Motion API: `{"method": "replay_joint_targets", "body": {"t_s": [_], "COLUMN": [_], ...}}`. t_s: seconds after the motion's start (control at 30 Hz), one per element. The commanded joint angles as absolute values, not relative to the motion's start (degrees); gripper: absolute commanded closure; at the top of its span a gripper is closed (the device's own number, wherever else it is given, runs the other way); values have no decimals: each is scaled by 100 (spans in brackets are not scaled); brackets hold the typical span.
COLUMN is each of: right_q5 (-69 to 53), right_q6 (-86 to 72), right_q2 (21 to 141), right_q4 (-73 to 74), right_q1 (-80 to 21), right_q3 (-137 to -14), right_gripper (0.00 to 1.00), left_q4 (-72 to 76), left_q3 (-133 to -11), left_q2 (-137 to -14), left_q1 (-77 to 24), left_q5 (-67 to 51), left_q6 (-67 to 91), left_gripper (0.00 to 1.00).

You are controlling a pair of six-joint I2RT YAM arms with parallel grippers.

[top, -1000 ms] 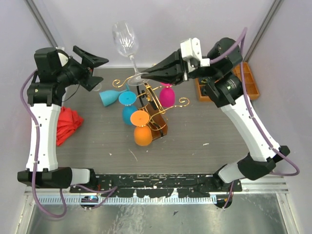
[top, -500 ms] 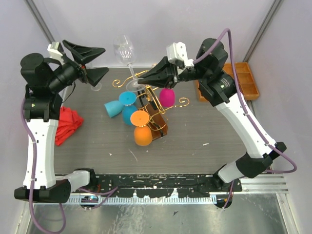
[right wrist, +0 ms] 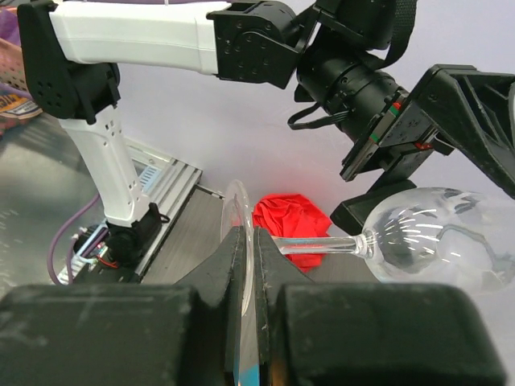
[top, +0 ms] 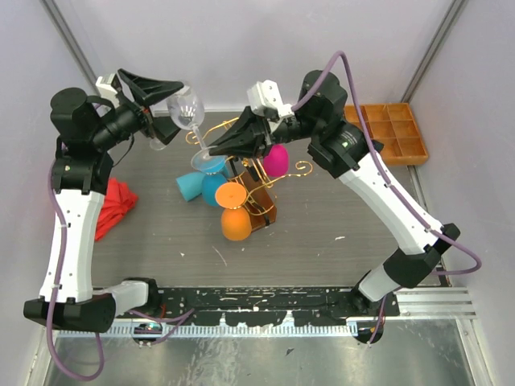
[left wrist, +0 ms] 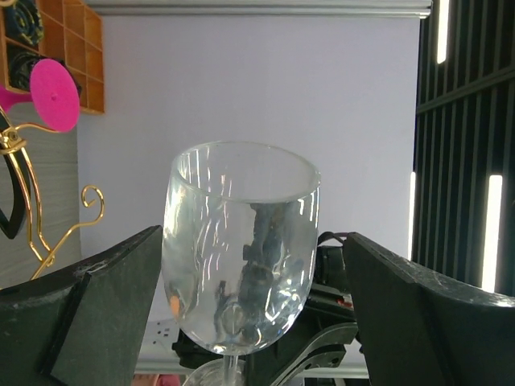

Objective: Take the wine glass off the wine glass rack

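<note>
A clear wine glass (top: 186, 110) hangs in the air, off the gold wire rack (top: 251, 163), tilted with its bowl to the upper left. My right gripper (top: 207, 150) is shut on the glass's round foot (right wrist: 239, 217); the stem and bowl (right wrist: 438, 233) stick out sideways. My left gripper (top: 171, 108) is open. Its two fingers (left wrist: 96, 305) stand either side of the bowl (left wrist: 241, 257) with a gap on each side. The rack on its brown wooden base (top: 264, 207) carries pink (top: 276, 159), orange (top: 234, 223) and teal (top: 203, 174) glasses.
A compartmented wooden tray (top: 388, 131) sits at the back right. A red cloth (top: 110, 205) lies at the left by the left arm and also shows in the right wrist view (right wrist: 294, 220). The enclosure's pale walls stand close behind both grippers.
My right gripper has carried the clear glass leftward and lower, tilting it toward the left arm. My left gripper has swung in so that its open fingers now flank the bowl.
</note>
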State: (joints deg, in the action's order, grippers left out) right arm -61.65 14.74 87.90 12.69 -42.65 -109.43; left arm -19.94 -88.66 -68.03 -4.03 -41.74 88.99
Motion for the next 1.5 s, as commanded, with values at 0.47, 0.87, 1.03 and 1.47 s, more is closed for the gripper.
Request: {"method": "replay_joint_targets", "body": {"t_s": [0.47, 0.87, 1.03, 1.47], "right_q5": [-6207, -5333, -4409, -2863], "right_q6": [1248, 1057, 1558, 2411], "right_q2": [8790, 8638, 8137, 7008], "right_q4": [993, 1198, 1443, 2209], "right_q1": [-4338, -4341, -4329, -4294], "right_q3": [-11263, -11155, -10783, -9870], "right_gripper": [100, 26, 0, 0], "left_q4": [-1615, -1737, -1979, -2847], "left_q3": [-8873, -8907, -9006, -8987], "left_q2": [-6916, -6906, -6979, -7485], "left_q1": [-714, -726, -327, 1890], "left_q5": [-4553, -4442, -4448, -4306], "left_q6": [8881, 8629, 7878, 5210], "left_gripper": [16, 43, 46, 47]}}
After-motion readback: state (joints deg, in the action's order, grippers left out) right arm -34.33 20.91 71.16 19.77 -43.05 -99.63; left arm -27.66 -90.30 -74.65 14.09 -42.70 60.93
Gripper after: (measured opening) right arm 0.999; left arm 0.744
